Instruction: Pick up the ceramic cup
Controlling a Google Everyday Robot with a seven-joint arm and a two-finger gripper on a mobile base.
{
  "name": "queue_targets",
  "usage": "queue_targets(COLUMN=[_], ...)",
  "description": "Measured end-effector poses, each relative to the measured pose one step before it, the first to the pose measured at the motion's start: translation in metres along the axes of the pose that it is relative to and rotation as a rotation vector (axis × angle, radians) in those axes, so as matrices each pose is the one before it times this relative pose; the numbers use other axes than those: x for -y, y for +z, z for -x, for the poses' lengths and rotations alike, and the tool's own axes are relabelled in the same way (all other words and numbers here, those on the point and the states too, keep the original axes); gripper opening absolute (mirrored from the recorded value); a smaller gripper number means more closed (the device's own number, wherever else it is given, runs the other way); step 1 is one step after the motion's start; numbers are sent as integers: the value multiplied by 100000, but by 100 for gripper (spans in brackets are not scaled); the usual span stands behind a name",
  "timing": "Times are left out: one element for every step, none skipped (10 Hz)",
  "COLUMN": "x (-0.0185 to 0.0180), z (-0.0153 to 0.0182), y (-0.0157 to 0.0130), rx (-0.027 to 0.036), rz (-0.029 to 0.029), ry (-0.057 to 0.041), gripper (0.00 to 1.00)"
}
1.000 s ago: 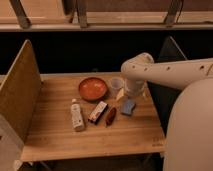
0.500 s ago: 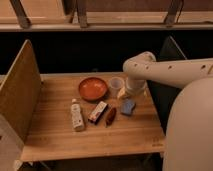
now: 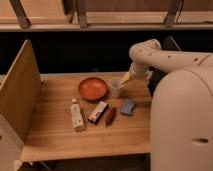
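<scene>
The ceramic cup [image 3: 115,86] is small and whitish and stands upright on the wooden table [image 3: 55,137], just right of the red-orange bowl [image 3: 92,88]. My gripper [image 3: 126,79] is at the end of the white arm, to the cup's right and well above its rim. The white bottle [image 3: 76,115] lies on the table to the front left.
A white and red packet [image 3: 98,111], a dark red item [image 3: 110,116] and a blue sponge [image 3: 128,106] lie in front of the cup. A tall wooden panel [image 3: 19,92] stands along the table's left side. My white body [image 3: 182,120] fills the right.
The gripper has moved toward the back of the table and slightly right. The objects on the table have not moved.
</scene>
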State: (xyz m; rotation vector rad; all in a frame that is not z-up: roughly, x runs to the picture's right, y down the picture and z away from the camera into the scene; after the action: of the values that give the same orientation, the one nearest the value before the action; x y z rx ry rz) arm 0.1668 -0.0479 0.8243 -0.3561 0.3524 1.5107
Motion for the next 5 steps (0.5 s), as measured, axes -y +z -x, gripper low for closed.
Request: queue_targets(x=[-1293,-779,-1101,-740,-112], z=[1841,928,972,732,88], y=[566,495,881,553,161], rx=[887,178,-247,90,-105], rz=[2604,1954,3635,2753,495], ry=[-4189,-2357,-2111,-1372,-239], gripper=[80,80,80,80,80])
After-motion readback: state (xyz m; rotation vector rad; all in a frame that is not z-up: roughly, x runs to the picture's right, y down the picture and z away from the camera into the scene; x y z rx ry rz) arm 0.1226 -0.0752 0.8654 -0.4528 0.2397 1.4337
